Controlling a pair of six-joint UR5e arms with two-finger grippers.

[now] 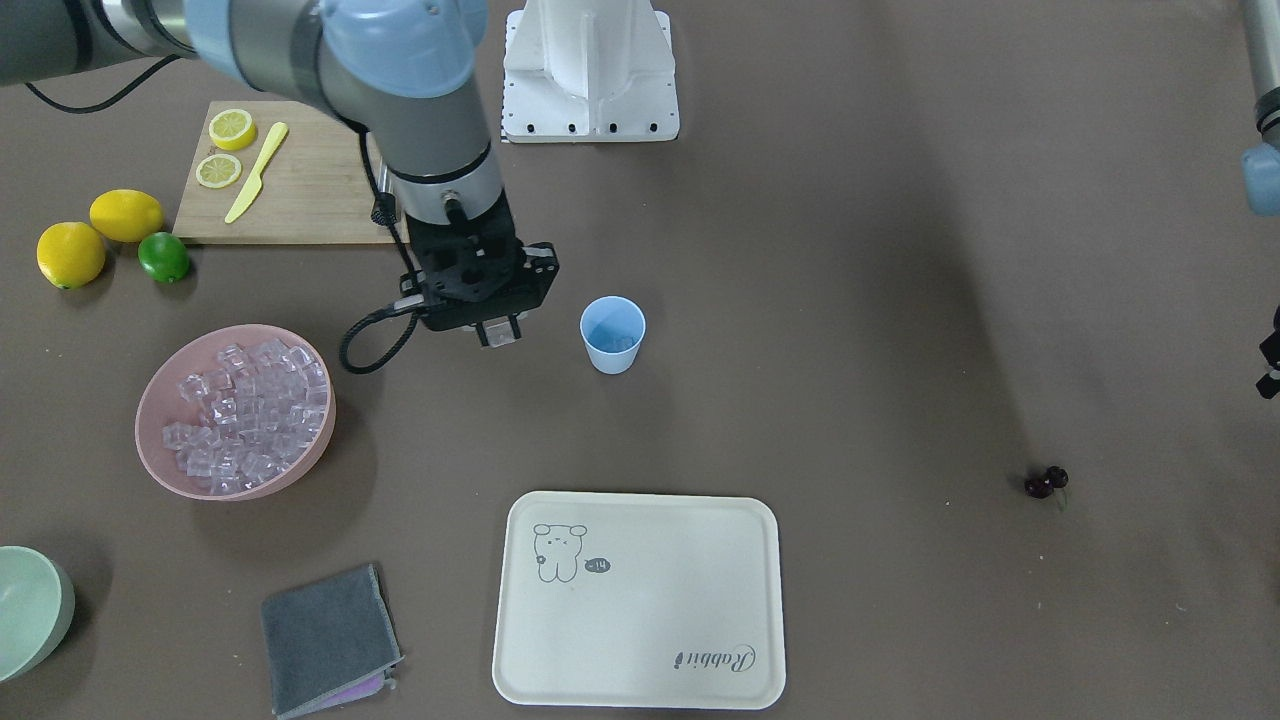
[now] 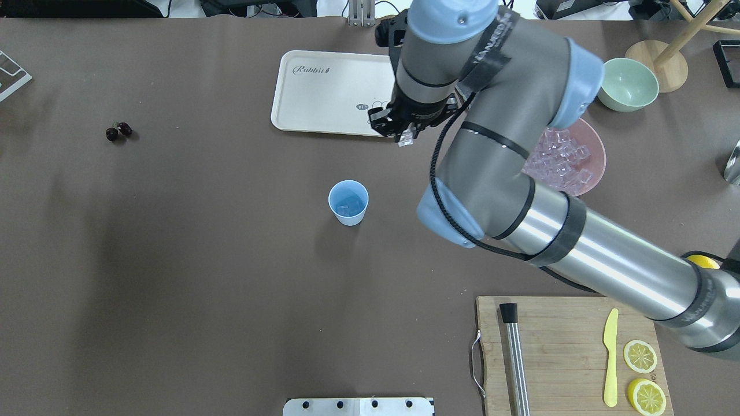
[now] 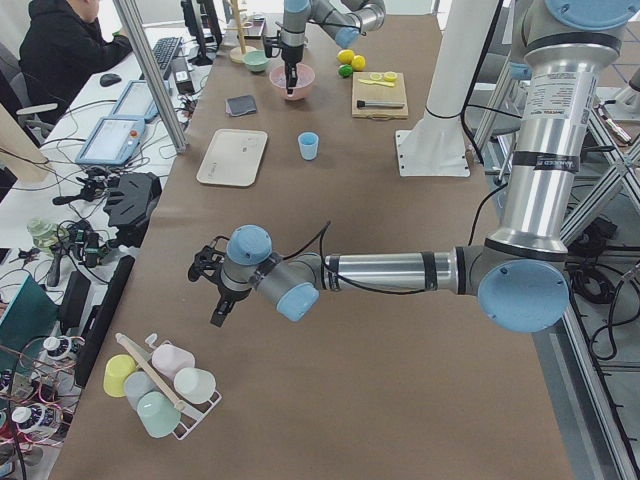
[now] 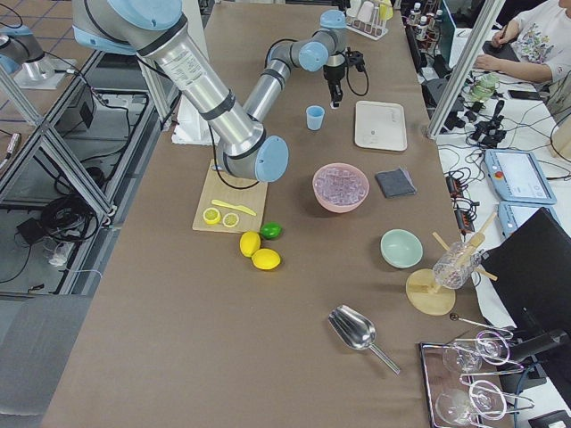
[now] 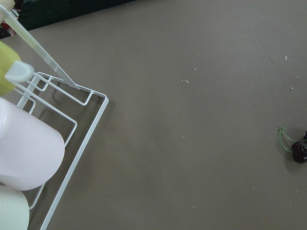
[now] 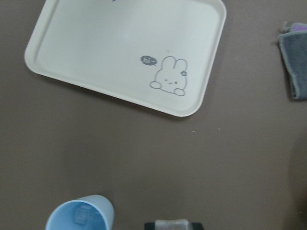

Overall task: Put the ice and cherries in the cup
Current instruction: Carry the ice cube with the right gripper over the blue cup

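- Ice step: right gripper [image 2: 404, 137] pinches, apparently, an ice cube [image 6: 168, 224].
- Next: shift toward seven o'clock overhead, above cup [image 2: 348, 202], release.
- Left gripper [image 3: 216, 312]: empty.

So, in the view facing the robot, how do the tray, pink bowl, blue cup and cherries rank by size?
Largest to smallest:
1. tray
2. pink bowl
3. cup
4. cherries
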